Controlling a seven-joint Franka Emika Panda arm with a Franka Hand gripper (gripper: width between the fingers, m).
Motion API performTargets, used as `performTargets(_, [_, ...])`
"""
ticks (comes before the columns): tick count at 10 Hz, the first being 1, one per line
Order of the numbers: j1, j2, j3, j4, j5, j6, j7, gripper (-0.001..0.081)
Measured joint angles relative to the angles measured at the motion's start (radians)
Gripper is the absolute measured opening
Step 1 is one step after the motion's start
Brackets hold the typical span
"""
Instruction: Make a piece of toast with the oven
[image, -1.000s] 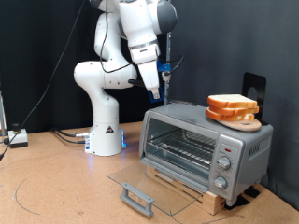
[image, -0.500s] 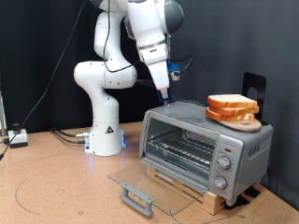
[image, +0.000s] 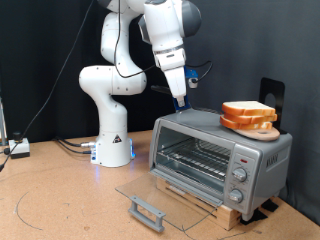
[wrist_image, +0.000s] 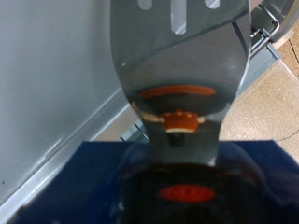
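Observation:
The silver oven (image: 215, 160) stands at the exterior view's right with its glass door (image: 160, 195) dropped open and its wire rack bare. The stack of toast (image: 248, 110) lies on a round wooden plate (image: 264, 130) on the oven's roof. My gripper (image: 178, 88) hangs above the roof's left end, to the left of the toast and apart from it. It is shut on a grey slotted spatula (wrist_image: 177, 56) whose blade points towards the toast. In the wrist view the spatula's black handle sits between blue finger pads (wrist_image: 84, 182).
The oven sits on a wooden block on a brown table (image: 60, 200). The door's grey handle (image: 147, 212) juts towards the exterior view's bottom. The white robot base (image: 112, 140) stands left of the oven. A black stand (image: 270, 92) rises behind the toast.
The gripper with the spatula has moved slightly to the exterior view's right, above the left end of the oven's roof. The toast and the oven door have not moved.

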Motion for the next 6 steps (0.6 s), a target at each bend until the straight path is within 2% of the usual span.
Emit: performTargets(6, [0.001,-0.004,0.000,0.021,0.038,0.001,-0.009,0.0396])
